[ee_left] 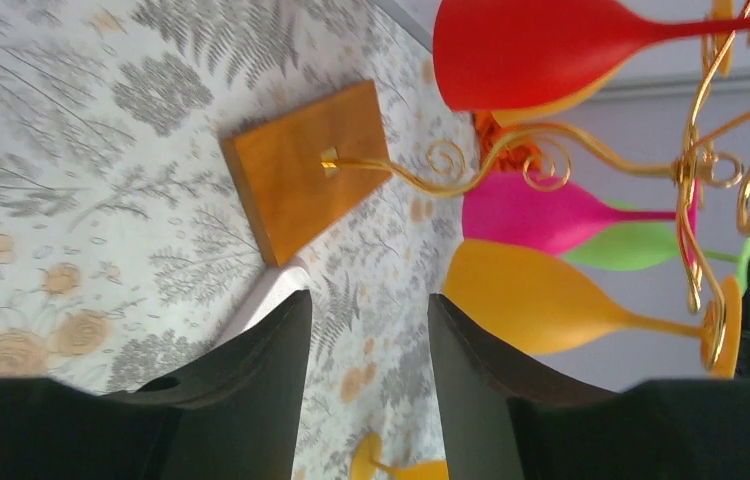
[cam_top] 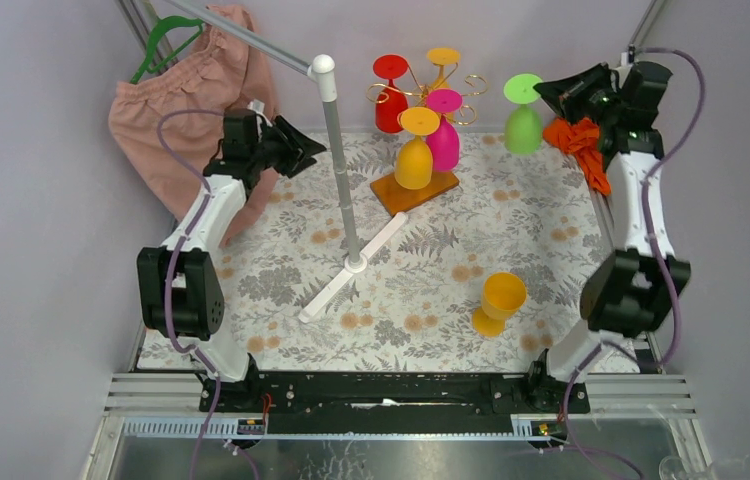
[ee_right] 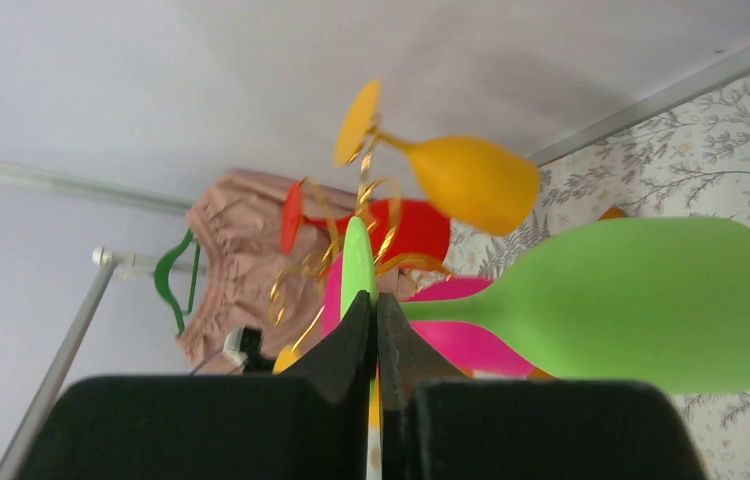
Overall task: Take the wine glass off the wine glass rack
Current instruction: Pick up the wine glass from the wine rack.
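Gripping the green glass (cam_top: 523, 128) by its flat round foot, the R gripper (cam_top: 549, 96) was clenched, its fingers (ee_right: 343, 345) pinching the disc edge-on in the wrist view. The glass was smooth and opaque w/ a tulip-shaped bowl. It hung bowl down, off the rack (cam_top: 421, 92) and just to its right, near the back wall.

The rack was thin gold wire w/ curled scrolls on a flat orange-brown wood slab.

R arm rose along the right wall, wrist turned left toward the rack. L arm bent at the elbow and reached to the back left. The L gripper (cam_top: 311, 148) was released, fingers apart w/ nothing between, aimed at the rack.

Four glasses hung bowl down on the rack: red (cam_top: 391, 105), pink (cam_top: 443, 140), orange (cam_top: 414, 160), and a second orange at the back (cam_top: 442, 58). A yellow glass (cam_top: 499, 300) sat apart on the floral cloth (cam_top: 431, 260).
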Action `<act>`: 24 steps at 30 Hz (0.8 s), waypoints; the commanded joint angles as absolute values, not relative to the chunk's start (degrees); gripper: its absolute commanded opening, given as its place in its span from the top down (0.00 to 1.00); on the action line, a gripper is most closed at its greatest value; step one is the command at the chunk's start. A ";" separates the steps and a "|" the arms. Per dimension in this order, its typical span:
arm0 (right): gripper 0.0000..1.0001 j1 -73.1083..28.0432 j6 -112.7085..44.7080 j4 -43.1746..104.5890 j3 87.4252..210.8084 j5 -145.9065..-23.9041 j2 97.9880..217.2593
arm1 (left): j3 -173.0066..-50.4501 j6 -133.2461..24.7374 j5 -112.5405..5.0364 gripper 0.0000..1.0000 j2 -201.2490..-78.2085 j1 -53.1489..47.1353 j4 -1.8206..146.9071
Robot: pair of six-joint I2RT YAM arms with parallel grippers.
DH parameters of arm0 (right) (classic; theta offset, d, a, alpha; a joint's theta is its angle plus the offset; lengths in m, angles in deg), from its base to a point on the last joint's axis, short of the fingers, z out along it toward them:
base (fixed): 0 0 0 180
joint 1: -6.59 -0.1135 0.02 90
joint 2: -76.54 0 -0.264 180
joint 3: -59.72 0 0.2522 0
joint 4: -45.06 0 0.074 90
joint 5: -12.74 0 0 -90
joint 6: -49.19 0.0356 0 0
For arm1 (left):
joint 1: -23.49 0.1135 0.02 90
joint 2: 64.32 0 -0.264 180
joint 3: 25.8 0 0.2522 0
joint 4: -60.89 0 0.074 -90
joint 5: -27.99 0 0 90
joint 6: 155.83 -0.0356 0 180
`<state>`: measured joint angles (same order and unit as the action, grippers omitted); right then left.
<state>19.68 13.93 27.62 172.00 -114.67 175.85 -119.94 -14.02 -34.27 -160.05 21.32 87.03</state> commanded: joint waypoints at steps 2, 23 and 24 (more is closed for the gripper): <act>1.00 19.15 7.10 26.51 164.46 -114.62 153.78 | -110.83 -2.46 -20.22 0.46 -159.27 22.06 63.39; 1.00 4.20 41.62 73.05 153.77 -133.13 144.92 | -108.08 52.58 -13.41 0.43 -174.89 20.91 -17.35; 1.00 3.08 42.61 74.82 155.36 -133.00 146.73 | -109.18 52.48 -13.59 0.42 -175.65 20.86 -17.37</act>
<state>7.22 32.31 57.35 150.85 -131.00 141.84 -104.92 41.08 -12.96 -170.34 21.27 -0.09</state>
